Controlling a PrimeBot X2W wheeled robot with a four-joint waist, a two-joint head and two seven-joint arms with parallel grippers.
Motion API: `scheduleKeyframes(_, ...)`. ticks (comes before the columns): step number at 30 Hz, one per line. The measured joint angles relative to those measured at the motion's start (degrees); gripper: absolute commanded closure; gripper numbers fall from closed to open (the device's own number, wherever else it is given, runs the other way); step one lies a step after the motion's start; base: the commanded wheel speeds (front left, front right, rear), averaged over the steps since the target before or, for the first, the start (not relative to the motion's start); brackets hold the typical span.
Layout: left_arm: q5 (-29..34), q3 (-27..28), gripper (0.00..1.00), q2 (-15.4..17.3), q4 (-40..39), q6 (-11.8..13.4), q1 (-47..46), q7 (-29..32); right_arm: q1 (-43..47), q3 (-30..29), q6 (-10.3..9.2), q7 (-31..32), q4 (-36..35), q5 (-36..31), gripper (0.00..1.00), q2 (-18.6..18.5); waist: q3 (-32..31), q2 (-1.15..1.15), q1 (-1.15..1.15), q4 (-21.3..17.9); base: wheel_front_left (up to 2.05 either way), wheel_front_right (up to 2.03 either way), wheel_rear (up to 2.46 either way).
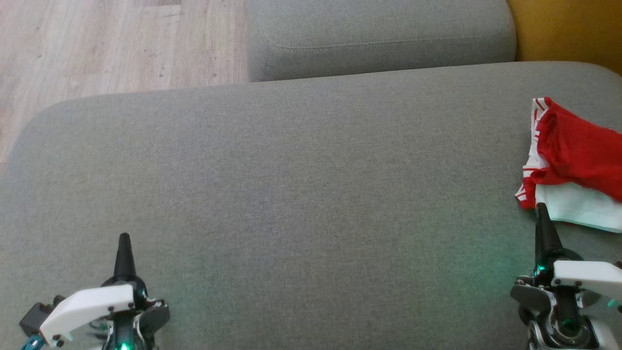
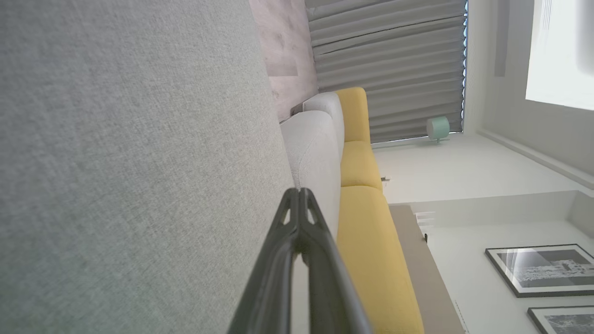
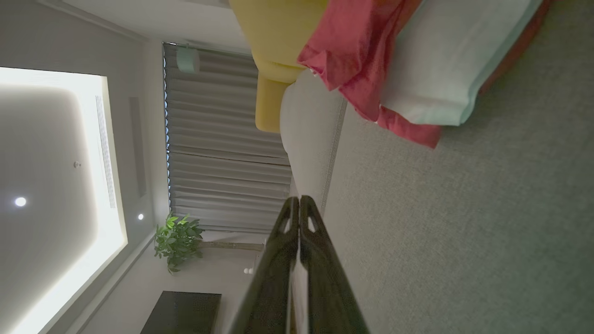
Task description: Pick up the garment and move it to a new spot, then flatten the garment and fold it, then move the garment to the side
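On my head feed the left hand [image 1: 124, 236] is a slim black taper above a dark round hub, capped by an angular white plastic shell [image 1: 87, 305] dotted with small dark screws, with a teal tab [image 1: 31, 343] at its lower corner. The right hand [image 1: 541, 208] matches it: black taper, white cover, and a grey metal ring joint [image 1: 559, 331] beneath. Green indicator lights [image 1: 125, 346] glow on both. Up close, the fingers [image 2: 276, 269] are glossy black with slotted cut-outs near the tips.

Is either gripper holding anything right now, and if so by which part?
Nothing is held. The left gripper and right gripper are both shut and empty; the garment lies on the sofa.
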Motion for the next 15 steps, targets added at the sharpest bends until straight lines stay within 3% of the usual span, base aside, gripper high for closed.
scheduleKeyframes(15,-8.14,1.67,1.0,0.0,-0.52,-0.52,0.0,2.53,0.0,-1.15,0.0,2.52,-0.34,9.18,1.0,0.0,-0.53,0.0,0.0,0.27,0.0,0.0,0.0)
